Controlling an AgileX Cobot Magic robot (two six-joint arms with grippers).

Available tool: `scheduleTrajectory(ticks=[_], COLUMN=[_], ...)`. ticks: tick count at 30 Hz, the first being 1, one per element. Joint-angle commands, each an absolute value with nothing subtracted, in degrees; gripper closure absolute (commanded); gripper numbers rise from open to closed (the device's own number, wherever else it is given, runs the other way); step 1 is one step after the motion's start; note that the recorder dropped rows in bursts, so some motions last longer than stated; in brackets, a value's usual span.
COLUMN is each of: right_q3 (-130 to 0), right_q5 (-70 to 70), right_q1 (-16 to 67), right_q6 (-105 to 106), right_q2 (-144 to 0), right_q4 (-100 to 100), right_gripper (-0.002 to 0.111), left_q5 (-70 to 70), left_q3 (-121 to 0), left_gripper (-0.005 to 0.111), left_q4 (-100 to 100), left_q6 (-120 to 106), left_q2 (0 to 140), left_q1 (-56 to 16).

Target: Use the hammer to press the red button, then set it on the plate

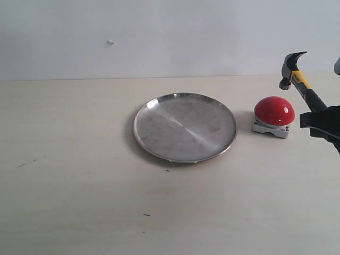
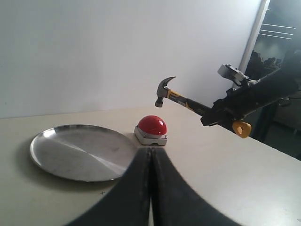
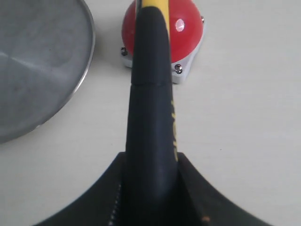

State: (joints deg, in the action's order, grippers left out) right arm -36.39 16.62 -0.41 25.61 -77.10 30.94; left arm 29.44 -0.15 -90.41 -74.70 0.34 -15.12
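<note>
The hammer point(image 1: 304, 85) hangs tilted in the air at the right. Its dark head is up and a little right of the red button point(image 1: 274, 110), apart from it. My right gripper point(image 1: 320, 119) is shut on its black handle point(image 3: 150, 94), which crosses over the red dome point(image 3: 188, 28) in the right wrist view. Left of the button lies the silver plate point(image 1: 185, 127) with nothing on it. My left gripper point(image 2: 151, 150) is shut on nothing, high over the table and facing the button point(image 2: 152, 125) and the hammer point(image 2: 181, 99). It is out of the exterior view.
A pale wooden table point(image 1: 79, 202) carries everything, with a white wall point(image 1: 159, 32) behind it. The plate's rim point(image 3: 89, 52) lies close beside the button's grey base point(image 3: 186, 70). Dark furniture point(image 2: 277, 56) stands beyond the table's right side.
</note>
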Motion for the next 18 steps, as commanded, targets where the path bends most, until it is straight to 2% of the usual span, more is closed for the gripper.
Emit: scheduleTrajectory(ticks=[1,11,18], right_q3=[-37.52,-37.52,-37.66], right_q5=[14.77,12.47,7.79], right_q1=[-0.68,-0.68,-0.68], right_q6=[30.25,31.41,31.41], right_q2=[-77.08,-77.29,-71.76], right_q4=[35.10,36.15,36.15], right_gripper=[0.108,0.108,0.108], left_q5=[29.72,29.72,29.72], left_q3=[0.00,0.00,0.00], left_gripper=[0.107,0.107,0.107], left_q4=[-90.63,-90.63,-90.63], left_q6=[-74.67,-74.67,-74.67], left_q2=[0.00,0.00,0.00], left_q1=[-15.07,-15.07,-15.07])
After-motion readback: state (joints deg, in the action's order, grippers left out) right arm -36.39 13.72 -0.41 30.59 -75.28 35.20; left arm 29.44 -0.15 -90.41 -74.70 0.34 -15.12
